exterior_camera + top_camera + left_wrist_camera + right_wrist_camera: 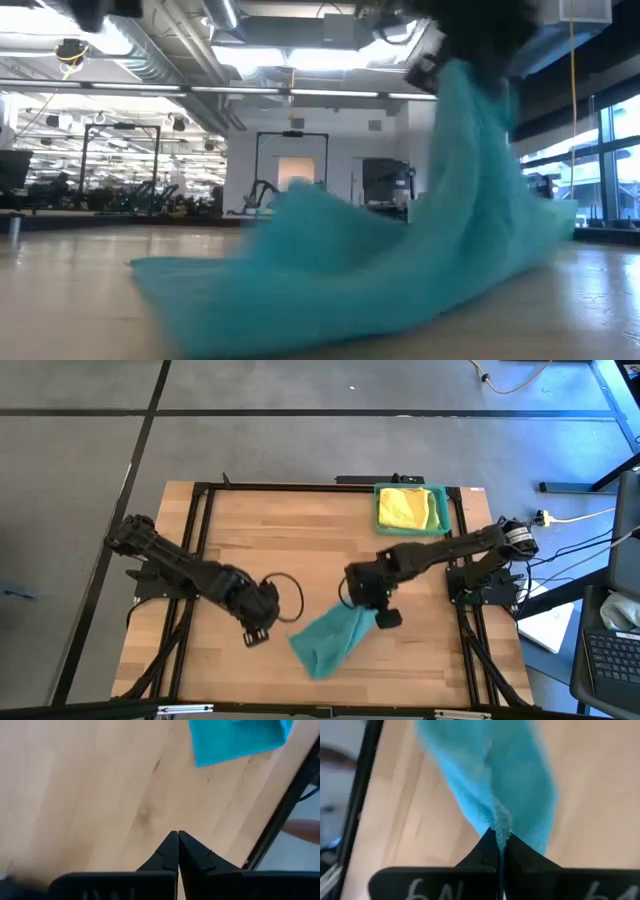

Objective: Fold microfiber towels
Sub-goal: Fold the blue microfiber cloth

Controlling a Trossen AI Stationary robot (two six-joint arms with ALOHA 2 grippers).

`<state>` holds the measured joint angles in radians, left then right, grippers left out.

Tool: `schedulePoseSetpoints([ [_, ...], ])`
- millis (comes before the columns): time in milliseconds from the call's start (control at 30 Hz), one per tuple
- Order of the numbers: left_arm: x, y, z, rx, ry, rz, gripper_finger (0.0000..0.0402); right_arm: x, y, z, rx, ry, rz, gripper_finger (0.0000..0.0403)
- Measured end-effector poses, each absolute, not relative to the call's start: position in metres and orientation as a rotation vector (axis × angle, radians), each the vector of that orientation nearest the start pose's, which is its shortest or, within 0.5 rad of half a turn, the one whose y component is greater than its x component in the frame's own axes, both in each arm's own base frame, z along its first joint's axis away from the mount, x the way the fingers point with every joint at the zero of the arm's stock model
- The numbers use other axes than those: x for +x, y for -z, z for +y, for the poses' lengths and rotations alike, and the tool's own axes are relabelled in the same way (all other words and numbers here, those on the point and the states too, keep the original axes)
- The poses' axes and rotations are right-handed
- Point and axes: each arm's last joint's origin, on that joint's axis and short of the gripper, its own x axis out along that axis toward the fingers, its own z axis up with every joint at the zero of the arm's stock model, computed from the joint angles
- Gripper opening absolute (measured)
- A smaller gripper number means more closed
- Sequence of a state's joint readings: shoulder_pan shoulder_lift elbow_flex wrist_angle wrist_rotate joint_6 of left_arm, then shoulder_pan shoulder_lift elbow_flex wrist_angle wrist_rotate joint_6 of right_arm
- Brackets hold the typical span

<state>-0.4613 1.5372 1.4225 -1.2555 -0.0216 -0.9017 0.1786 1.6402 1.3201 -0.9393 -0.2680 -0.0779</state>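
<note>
Pinching teal towel [330, 639] edge, right gripper [385, 618] lifts it above table [300, 540].

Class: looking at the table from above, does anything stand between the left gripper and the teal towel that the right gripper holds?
Nothing visible does. Bare wood lies between the shut left gripper and the teal towel, which the right gripper pinches at one end.
</note>
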Motion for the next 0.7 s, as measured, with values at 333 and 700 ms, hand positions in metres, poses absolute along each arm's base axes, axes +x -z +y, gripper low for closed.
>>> schedulePoseSetpoints([
  [333,0.266,-0.354,-0.082,-0.458,-0.131,0.924,0.0000,0.336,-0.322,0.030,0.011,-0.330,1.018,0.0005],
  [700,0.308,-0.384,-0.035,-0.498,-0.043,0.487,0.0079,0.333,-0.376,0.031,-0.065,-0.330,0.896,0.0005],
])
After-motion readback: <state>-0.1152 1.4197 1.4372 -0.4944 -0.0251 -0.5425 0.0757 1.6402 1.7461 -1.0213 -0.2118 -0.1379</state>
